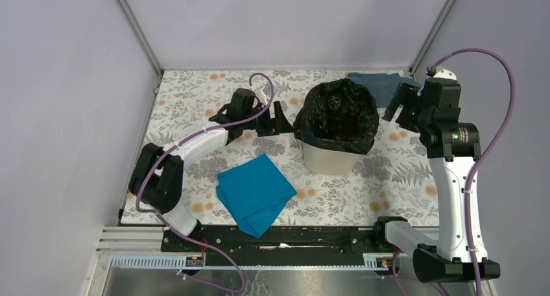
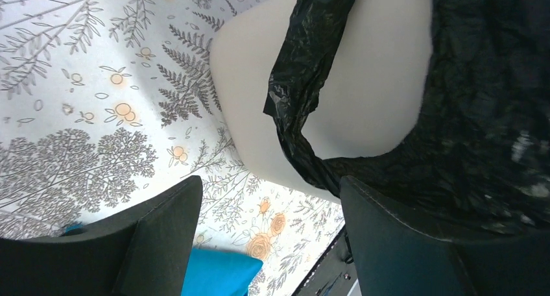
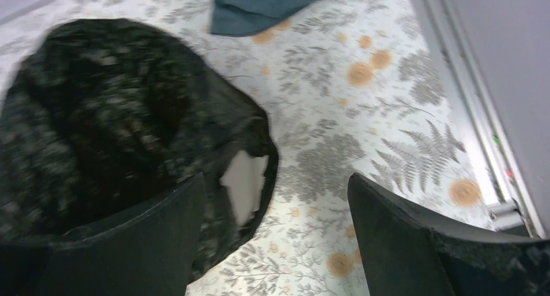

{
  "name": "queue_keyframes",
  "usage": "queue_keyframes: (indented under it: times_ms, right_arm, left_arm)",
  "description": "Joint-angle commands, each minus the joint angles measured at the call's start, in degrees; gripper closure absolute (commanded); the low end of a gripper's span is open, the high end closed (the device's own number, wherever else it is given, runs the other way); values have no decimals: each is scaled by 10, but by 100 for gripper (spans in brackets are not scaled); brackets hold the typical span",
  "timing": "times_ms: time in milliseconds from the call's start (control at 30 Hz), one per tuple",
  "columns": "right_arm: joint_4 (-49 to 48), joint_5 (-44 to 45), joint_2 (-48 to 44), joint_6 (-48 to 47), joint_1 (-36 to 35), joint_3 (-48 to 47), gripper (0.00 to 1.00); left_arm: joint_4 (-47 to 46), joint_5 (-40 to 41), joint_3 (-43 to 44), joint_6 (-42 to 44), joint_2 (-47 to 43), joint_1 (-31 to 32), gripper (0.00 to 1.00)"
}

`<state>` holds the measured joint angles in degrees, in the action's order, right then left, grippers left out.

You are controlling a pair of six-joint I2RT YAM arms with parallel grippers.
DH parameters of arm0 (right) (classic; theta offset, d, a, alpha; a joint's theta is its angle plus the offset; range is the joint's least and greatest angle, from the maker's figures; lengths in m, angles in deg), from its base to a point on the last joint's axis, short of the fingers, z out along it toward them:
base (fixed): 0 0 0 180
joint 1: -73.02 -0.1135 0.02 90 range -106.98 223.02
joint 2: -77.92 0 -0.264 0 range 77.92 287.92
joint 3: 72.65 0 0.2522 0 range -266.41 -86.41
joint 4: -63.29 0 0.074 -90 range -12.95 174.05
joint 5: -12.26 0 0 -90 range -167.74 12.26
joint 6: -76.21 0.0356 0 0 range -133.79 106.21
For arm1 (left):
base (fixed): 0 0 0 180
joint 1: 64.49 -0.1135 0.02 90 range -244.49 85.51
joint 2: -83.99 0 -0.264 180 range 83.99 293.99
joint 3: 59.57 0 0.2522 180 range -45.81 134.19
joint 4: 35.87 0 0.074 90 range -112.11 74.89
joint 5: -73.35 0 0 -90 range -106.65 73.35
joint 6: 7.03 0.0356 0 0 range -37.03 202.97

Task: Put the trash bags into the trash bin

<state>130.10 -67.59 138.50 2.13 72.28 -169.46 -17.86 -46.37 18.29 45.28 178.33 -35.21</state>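
The cream-beige trash bin [image 1: 329, 158] stands upright in the middle of the table. The shiny black trash bag [image 1: 338, 114] lines its inside and is folded out over its rim. My left gripper [image 1: 280, 121] is open and empty just left of the bin. In the left wrist view the bin wall [image 2: 373, 82] and a hanging flap of the bag [image 2: 301, 82] are close ahead. My right gripper [image 1: 397, 104] is open and empty to the right of the bin, raised. The right wrist view shows the bag [image 3: 110, 127] with a patch of bin [image 3: 244, 182] showing.
A bright blue cloth [image 1: 255, 192] lies folded at the front left of the bin, also in the left wrist view [image 2: 217, 273]. A grey-blue cloth [image 1: 381, 85] lies at the back right, also in the right wrist view [image 3: 259, 4]. Grey walls enclose the floral table [image 1: 194, 95].
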Motion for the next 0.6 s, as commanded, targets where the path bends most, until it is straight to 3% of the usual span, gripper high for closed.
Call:
queue_keyframes:
  times_ms: [0,100,267,400,567]
  right_arm:
    - [25,-163,26,-34,-6,-75,14]
    - [28,-208,60,-26,-34,-114,15]
    - [69,-64,139,-17,-193,-170,16]
    - [58,-31,160,-18,-222,-162,28]
    - [34,2,180,-28,-227,-122,45]
  left_arm:
    - [17,25,16,26,-60,-9,17]
    - [20,30,31,25,-68,-12,14]
    - [-5,25,44,-3,-69,-13,11]
    - [-52,26,23,-33,-67,-6,11]
    - [-76,24,23,-51,-38,24,17]
